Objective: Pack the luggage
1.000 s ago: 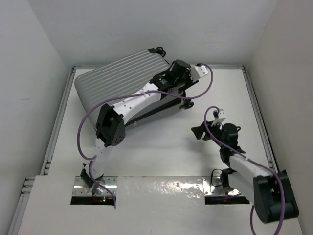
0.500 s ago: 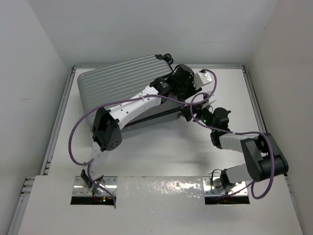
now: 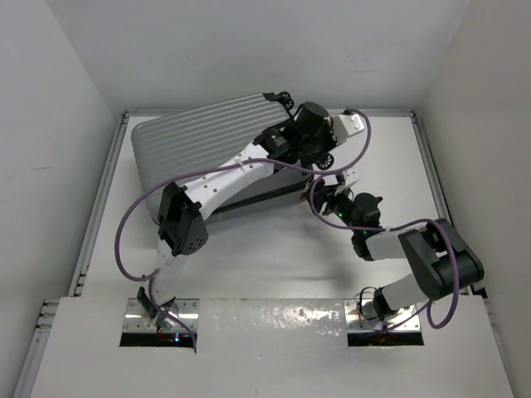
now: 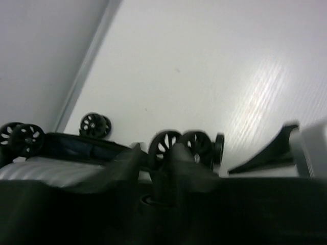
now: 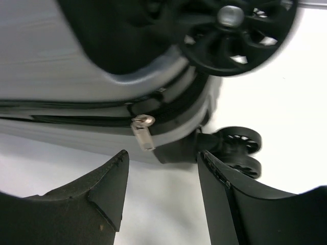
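Silver zip pull (image 5: 141, 131) on the luggage (image 5: 61, 56) sits just ahead of the right gripper (image 5: 162, 155), jaws part open, empty. Left gripper (image 3: 280, 143): can't tell.

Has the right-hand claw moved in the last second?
Yes. The right gripper has swung away from the table's right rail, up and to the left in the overhead view. It now sits at the wheeled corner of the suitcase, jaws open.

White table (image 3: 274, 257), grey rails (image 3: 98, 207) down its left and right edges. Plain white walls close it in: left wall (image 3: 41, 166), back wall (image 3: 249, 50), right wall (image 3: 489, 124). Glossy white panel (image 3: 274, 332) at lower centre shows glare. Shadows are soft.
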You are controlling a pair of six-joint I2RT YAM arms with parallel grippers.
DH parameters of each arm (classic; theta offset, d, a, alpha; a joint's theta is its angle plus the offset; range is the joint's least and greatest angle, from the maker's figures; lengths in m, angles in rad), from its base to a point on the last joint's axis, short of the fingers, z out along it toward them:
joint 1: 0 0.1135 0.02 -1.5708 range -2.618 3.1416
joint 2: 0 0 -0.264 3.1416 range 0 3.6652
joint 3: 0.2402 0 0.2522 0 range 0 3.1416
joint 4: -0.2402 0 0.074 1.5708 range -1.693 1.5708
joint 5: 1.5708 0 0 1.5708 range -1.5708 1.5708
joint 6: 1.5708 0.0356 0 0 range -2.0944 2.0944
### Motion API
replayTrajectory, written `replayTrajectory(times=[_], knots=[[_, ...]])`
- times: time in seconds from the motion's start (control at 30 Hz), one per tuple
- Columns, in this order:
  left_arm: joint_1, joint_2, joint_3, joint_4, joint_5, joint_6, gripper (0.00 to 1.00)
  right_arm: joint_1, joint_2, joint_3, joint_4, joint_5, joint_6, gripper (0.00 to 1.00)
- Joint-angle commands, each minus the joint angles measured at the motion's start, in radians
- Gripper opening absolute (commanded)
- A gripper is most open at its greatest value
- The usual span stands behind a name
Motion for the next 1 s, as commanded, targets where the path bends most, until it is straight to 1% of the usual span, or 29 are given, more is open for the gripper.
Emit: replayTrajectory(times=[0.0,0.13,0.33,0.47,0.5,0.53,0.57,0.6,0.67,0.7,0.77,0.8,0.87,0.9,0.97], knots=[[-0.001,-0.030,0.087,0.160,0.016,0.005,0.00,0.048,0.017,0.044,0.080,0.014,-0.054,0.56],[0.002,-0.027,0.087,0.161,0.015,0.004,0.00,0.071,0.054,0.070,0.086,0.036,-0.049,0.56],[0.006,-0.027,0.082,0.155,0.019,0.005,0.00,0.079,0.072,0.100,0.105,0.114,-0.034,0.52],[0.008,-0.022,0.084,0.094,0.039,0.039,0.00,0.079,0.077,0.113,0.102,0.134,-0.017,0.50],[0.010,-0.019,0.091,0.042,0.061,0.057,0.05,0.079,0.074,0.101,0.108,0.137,-0.011,0.51],[0.010,-0.014,0.099,0.007,0.078,0.068,0.14,0.077,0.071,0.090,0.112,0.136,-0.012,0.52],[0.010,-0.008,0.114,-0.044,0.102,0.089,0.29,0.079,0.066,0.079,0.119,0.131,-0.014,0.53],[0.010,-0.002,0.125,-0.110,0.128,0.093,0.54,0.079,0.060,0.056,0.117,0.125,-0.026,0.54],[0.011,-0.002,0.118,-0.138,0.142,0.067,0.68,0.077,0.041,0.022,0.112,0.120,-0.037,0.59],[0.013,-0.002,0.105,-0.146,0.154,0.036,0.77,0.079,0.035,0.013,0.108,0.113,-0.060,0.62],[0.022,0.007,0.107,-0.152,0.171,-0.016,0.85,0.077,0.014,-0.002,0.071,0.093,-0.078,0.67],[0.022,0.021,0.117,-0.158,0.170,-0.033,0.90,0.077,0.005,-0.004,0.056,0.093,-0.090,0.68],[0.026,0.035,0.121,-0.156,0.153,-0.058,0.96,0.079,-0.020,-0.010,0.011,0.094,-0.106,0.69],[0.026,0.048,0.118,-0.135,0.109,-0.068,0.97,0.077,-0.028,-0.011,-0.001,0.099,-0.116,0.70],[0.040,0.087,0.139,-0.111,0.083,-0.102,0.98,0.077,-0.046,-0.016,-0.030,0.102,-0.127,0.71]])
